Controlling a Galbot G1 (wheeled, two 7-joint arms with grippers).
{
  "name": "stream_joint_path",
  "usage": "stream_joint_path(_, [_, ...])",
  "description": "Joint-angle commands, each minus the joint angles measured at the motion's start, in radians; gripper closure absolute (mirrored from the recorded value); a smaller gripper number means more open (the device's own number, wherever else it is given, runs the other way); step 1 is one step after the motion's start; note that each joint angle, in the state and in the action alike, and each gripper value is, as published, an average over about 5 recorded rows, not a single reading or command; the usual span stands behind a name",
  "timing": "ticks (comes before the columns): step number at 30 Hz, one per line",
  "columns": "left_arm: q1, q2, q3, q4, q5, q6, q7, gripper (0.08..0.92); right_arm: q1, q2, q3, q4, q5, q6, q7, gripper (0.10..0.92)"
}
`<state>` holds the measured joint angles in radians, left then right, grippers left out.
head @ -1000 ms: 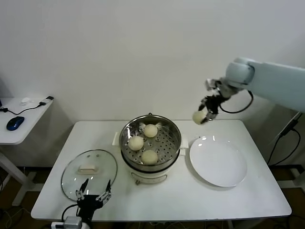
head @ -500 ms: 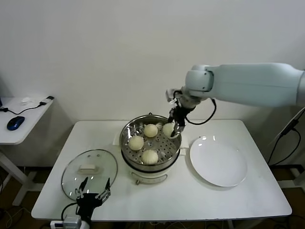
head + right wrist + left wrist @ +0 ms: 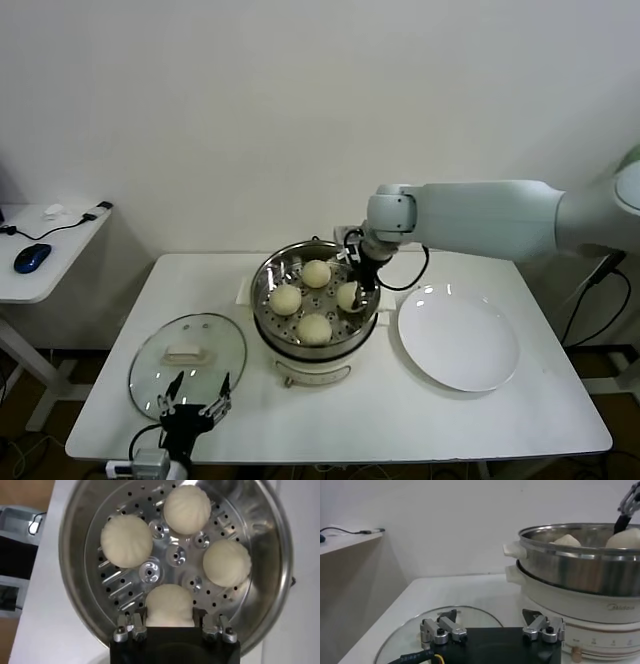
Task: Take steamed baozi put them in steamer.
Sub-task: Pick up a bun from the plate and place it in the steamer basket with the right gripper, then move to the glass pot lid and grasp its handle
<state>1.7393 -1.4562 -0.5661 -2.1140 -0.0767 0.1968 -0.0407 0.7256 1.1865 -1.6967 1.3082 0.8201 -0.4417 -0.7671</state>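
The right arm reaches across from the right, and its right gripper [image 3: 357, 292] is down inside the steamer [image 3: 316, 262], its fingers [image 3: 129, 629] clamped on either side of 1 steamed baozi [image 3: 169, 605]. That bun sits on the perforated tray [image 3: 167, 559] at the right side of the pot. 3 more baozi lie on the same tray, 1 at the far side [image 3: 316, 273], 1 at the left [image 3: 285, 299] and 1 at the near side [image 3: 314, 328], so all 4 are in the steamer, each apart from the others.

The steamer stands in the middle of the white table [image 3: 340, 415]. Just to its right lies a white plate [image 3: 459, 337], and to its near left a round glass lid [image 3: 187, 361] rests flat.

The left gripper [image 3: 195, 404] hangs low at the table's near left edge, over the lid, its fingers spread wide with nothing between them.
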Motion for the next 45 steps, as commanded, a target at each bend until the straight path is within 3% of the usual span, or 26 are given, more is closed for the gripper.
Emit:
stream_joint_path(1, [0.001,-0.002,0.000,0.004,0.000,-0.001,0.000,0.177,-0.085,0.018,0.041,-0.046,-0.026,-0.001,0.037,0.402])
stream_joint_path(9, [-0.005,0.004,-0.003,0.005,-0.005,0.001,0.000,0.177,0.002,0.005,0.049,-0.052,0.011,0.114,-0.055,0.239])
stream_joint_path(14, [-0.008,0.005,-0.005,0.002,-0.006,0.004,0.000,0.177,0.095,-0.057,0.086,-0.060,0.115,0.194,-0.162,0.204])
stream_joint_path(17, [-0.009,0.006,-0.006,-0.001,-0.006,0.006,0.001,0.177,0.058,-0.145,0.232,-0.068,0.164,0.173,-0.051,0.203])
stream_joint_path(23, [-0.007,0.008,-0.006,-0.010,-0.005,0.006,0.003,0.177,-0.273,-0.308,0.766,-0.075,-0.001,0.096,0.499,0.203])
stream_joint_path(29, [-0.014,0.008,-0.005,-0.018,-0.074,0.001,-0.026,0.177,-0.683,-0.528,1.190,0.091,-0.044,0.114,0.756,0.203])
stream_joint_path(33, [-0.029,0.011,-0.003,-0.011,-0.091,-0.017,-0.028,0.177,-1.045,-0.650,1.451,0.201,-0.144,0.206,0.787,0.202])
stream_joint_path(36, [-0.042,0.020,-0.001,0.011,-0.082,-0.062,-0.029,0.177,-1.396,-0.658,1.749,0.256,-0.208,0.262,0.763,0.203])
stream_joint_path(41, [-0.061,0.035,-0.005,0.065,-0.027,-0.167,-0.031,0.177,-1.811,-0.535,2.137,0.316,-0.264,0.354,0.731,0.203])
stream_joint_path(45, [-0.072,0.049,-0.008,0.073,-0.004,-0.203,-0.026,0.177,-1.993,-0.375,2.277,0.319,-0.338,0.472,0.693,0.202])
